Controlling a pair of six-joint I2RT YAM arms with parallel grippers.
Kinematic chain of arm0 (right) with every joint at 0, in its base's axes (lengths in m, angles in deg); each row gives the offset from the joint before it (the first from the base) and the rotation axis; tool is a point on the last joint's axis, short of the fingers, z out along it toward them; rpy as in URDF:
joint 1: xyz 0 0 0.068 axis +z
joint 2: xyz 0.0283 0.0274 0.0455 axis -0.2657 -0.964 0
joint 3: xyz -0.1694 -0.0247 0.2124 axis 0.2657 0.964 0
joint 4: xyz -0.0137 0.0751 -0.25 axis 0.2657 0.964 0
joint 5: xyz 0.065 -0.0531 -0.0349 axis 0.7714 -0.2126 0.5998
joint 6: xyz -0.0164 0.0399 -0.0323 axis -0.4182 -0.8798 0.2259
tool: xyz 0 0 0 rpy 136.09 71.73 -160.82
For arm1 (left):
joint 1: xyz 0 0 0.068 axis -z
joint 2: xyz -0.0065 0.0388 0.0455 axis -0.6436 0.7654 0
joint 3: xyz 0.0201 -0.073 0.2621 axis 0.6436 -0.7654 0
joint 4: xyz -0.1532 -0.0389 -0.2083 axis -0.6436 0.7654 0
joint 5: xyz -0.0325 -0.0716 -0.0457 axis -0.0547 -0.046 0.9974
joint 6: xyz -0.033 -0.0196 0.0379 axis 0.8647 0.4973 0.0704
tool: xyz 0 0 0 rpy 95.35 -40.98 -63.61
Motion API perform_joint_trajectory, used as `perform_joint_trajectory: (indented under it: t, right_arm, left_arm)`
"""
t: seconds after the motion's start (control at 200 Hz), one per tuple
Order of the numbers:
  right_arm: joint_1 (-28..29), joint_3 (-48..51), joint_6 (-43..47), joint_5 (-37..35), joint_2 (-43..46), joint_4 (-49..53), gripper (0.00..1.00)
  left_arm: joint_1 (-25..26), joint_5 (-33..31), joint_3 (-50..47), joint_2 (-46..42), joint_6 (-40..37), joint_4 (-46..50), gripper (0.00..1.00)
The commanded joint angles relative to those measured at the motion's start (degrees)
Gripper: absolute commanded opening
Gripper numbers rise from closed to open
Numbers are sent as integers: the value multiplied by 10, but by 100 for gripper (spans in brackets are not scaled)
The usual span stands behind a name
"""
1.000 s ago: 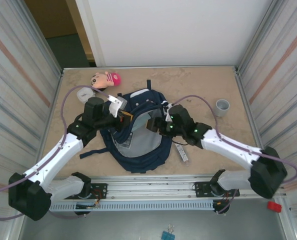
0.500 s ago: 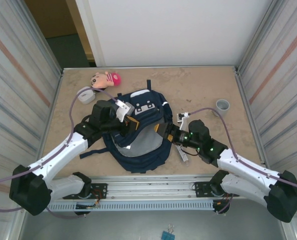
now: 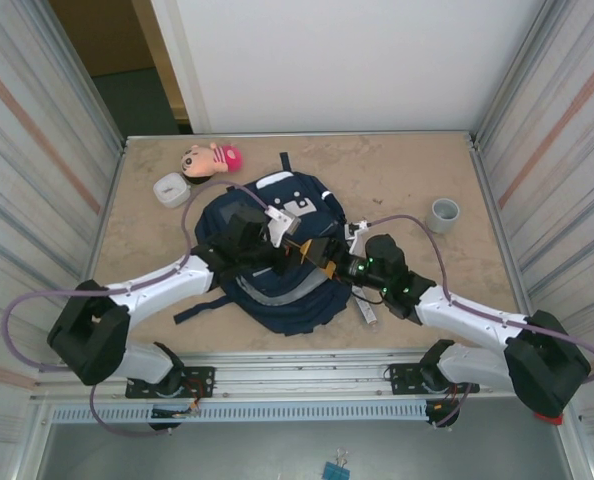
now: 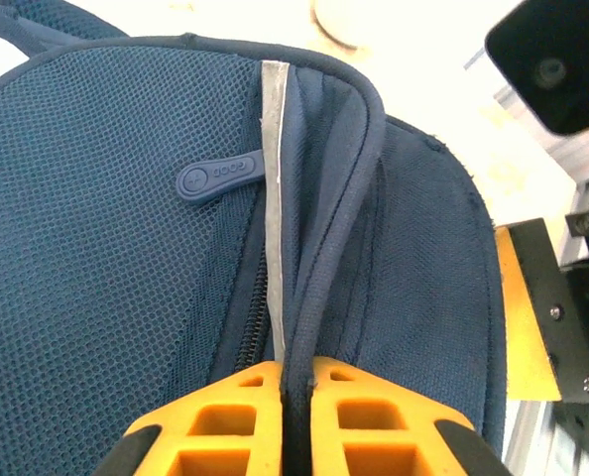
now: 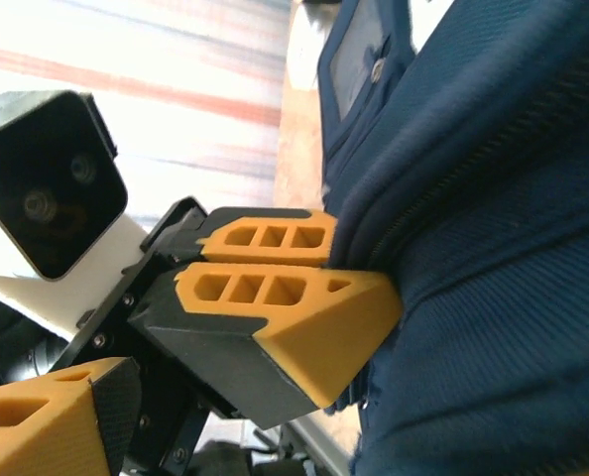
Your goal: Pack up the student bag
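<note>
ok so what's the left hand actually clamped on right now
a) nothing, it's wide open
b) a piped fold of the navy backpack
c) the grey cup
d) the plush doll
b: in the left wrist view the left hand is shut tight on a piped fold of the student bag, just below the zipper pull.

Left gripper [image 4: 296,372] pinched closed; right gripper [image 3: 329,256] spread; arms angled inward.
</note>
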Motion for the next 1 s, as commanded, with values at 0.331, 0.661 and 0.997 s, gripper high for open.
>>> perform_joint_trajectory:
  t: [0.331, 0.661, 0.997]
  right_arm:
    - [-65, -12, 2, 70, -111, -85, 57]
    - [-128, -29, 55, 98, -100, 13, 19]
    - [-243, -117, 128, 245, -112, 129, 10]
  left_arm:
    - [-57, -72, -4, -71, 43, 11, 71]
    - [-169, -112, -105, -248, -1, 138, 70]
    - [-189, -72, -124, -163, -4, 108, 69]
